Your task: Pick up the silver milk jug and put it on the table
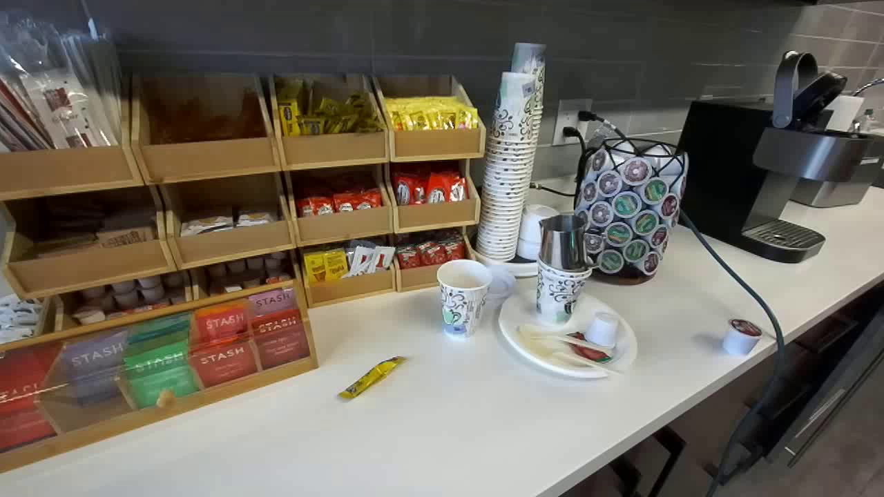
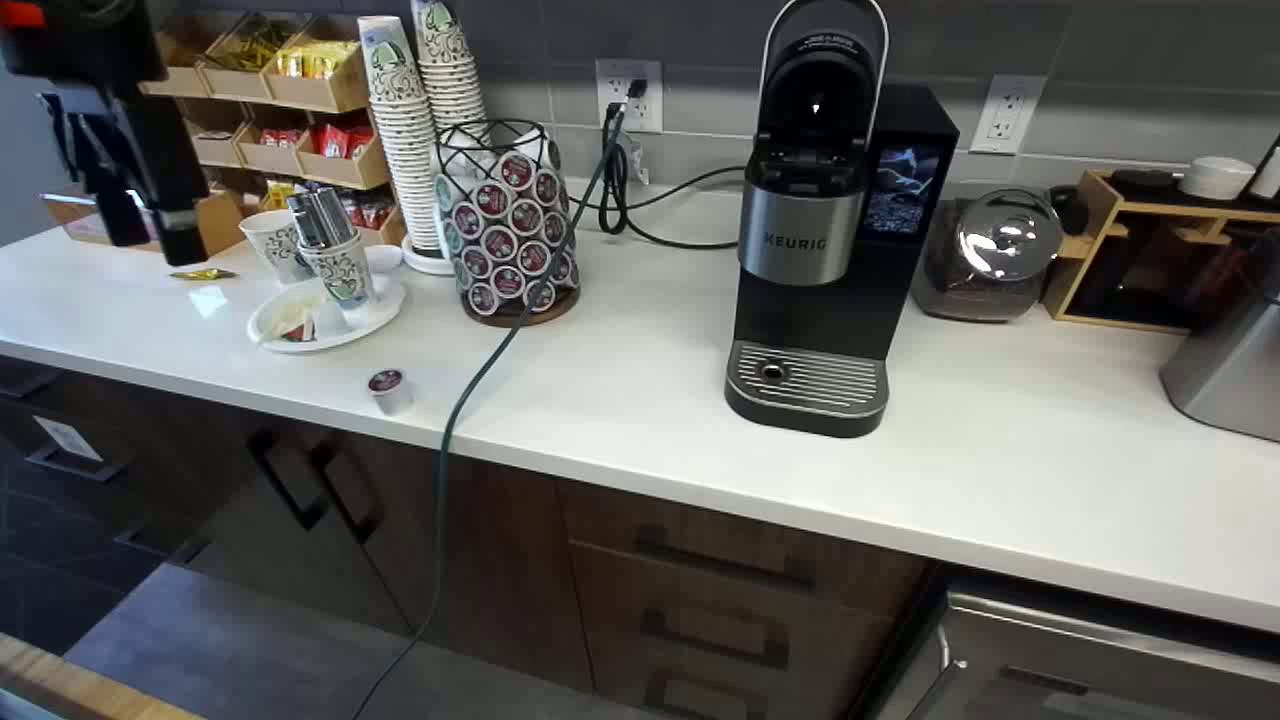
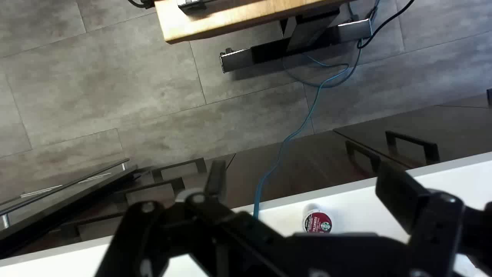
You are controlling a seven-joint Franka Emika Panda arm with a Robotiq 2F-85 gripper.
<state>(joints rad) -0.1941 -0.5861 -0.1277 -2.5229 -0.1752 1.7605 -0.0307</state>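
Note:
The silver milk jug sits in the mouth of a white patterned paper cup, which stands on a round plate. The jug also shows in an exterior view and is out of the wrist view. The table is the long white countertop, seen also in an exterior view and the wrist view. My gripper is open and empty at the upper left of an exterior view, above the counter and apart from the jug. Its spread fingers show in the wrist view.
Another paper cup stands beside the plate. A yellow packet and a coffee pod lie on the counter. A pod rack, tall cup stacks, a coffee machine and wooden bins stand behind. A cable crosses the counter.

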